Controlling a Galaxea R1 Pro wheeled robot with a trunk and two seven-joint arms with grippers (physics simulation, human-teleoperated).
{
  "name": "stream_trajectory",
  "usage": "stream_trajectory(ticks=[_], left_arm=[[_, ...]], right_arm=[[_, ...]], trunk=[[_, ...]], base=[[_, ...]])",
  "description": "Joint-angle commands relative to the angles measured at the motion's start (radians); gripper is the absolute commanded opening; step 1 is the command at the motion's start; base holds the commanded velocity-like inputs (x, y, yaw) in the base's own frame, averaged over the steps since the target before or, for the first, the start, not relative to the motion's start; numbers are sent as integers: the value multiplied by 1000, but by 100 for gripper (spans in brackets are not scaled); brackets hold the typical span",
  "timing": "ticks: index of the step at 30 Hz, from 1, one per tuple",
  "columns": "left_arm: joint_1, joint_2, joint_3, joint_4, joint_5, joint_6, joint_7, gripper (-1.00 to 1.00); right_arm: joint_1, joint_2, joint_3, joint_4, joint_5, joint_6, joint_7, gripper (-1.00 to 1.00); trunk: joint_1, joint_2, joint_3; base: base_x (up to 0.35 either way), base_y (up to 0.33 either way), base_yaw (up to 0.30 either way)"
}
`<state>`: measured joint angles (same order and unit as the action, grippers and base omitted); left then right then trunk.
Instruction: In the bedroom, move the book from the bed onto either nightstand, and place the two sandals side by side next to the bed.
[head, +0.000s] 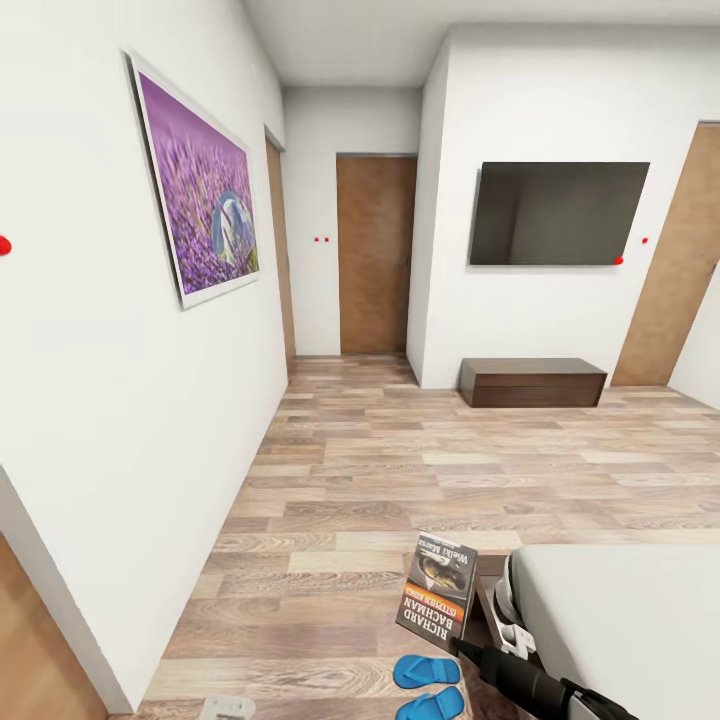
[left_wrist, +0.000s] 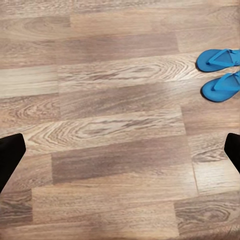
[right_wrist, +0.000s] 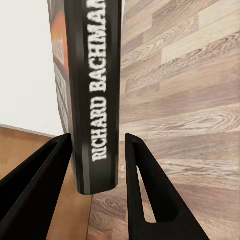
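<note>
- Gripping the book (head: 437, 590) at the head view's lower edge, the right gripper (head: 462, 645) holds it upright above the wood-plank floor (head: 400, 470), just beside the corner of the bed (head: 620, 620); two blue sandals (head: 428, 685) lie side by side on the floor below the book, near the bed frame, while a wall-mounted television (head: 558, 213), a low dark cabinet (head: 532, 382) and a purple framed picture (head: 200, 185) line the white walls.
- Left wrist view: both sandals (left_wrist: 220, 72) rest parallel on the planks, well apart from the left gripper (left_wrist: 120, 157), whose dark fingertips (left_wrist: 10, 155) stand wide at opposite edges with nothing between them.
- Right wrist view: the book's black spine (right_wrist: 95, 95), lettered "Richard Bachman", stands between the two black fingers (right_wrist: 145, 195), clamped at its lower end.
</note>
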<state>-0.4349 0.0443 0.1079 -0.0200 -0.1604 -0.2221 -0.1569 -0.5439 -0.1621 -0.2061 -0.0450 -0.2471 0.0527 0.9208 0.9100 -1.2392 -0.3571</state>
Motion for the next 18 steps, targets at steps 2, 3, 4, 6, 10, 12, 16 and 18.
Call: stream_trajectory(ticks=[2, 3, 4, 6, 10, 12, 16, 18], left_arm=[[-1, 0, 9, 0, -10, -3, -3, 100], [-1, 0, 9, 0, -10, -3, -3, 100], [-1, 0, 9, 0, -10, -3, -3, 100], [-1, 0, 9, 0, -10, -4, -3, 100], [-1, -5, 9, 0, -10, -5, -3, 100], [-1, -6, 9, 0, -10, -5, -3, 100], [-1, -12, 10, -1, -10, -6, -3, 100], [-1, -19, 10, -1, -9, -6, -3, 100]], right_arm=[[-1, 0, -1, 0, -6, 6, 3, -100], [-1, 1, -1, 1, -6, 6, 3, -100], [-1, 1, -1, 1, -6, 6, 3, -100], [-1, 1, -1, 1, -6, 6, 3, -100], [-1, 2, -1, 1, -6, 6, 3, -100], [-1, 3, -1, 1, -6, 6, 3, -100], [-1, 4, -1, 1, -6, 6, 3, -100], [-1, 4, -1, 1, -6, 6, 4, -100]], trunk=[[0, -1, -1], [0, -1, -1], [0, -1, -1], [0, -1, -1], [0, -1, -1], [0, -1, -1], [0, -1, -2], [0, -1, -4]], base=[[0, 0, 0], [0, 0, 0], [0, 0, 0], [0, 0, 0], [0, 0, 0], [0, 0, 0], [0, 0, 0], [0, 0, 0]])
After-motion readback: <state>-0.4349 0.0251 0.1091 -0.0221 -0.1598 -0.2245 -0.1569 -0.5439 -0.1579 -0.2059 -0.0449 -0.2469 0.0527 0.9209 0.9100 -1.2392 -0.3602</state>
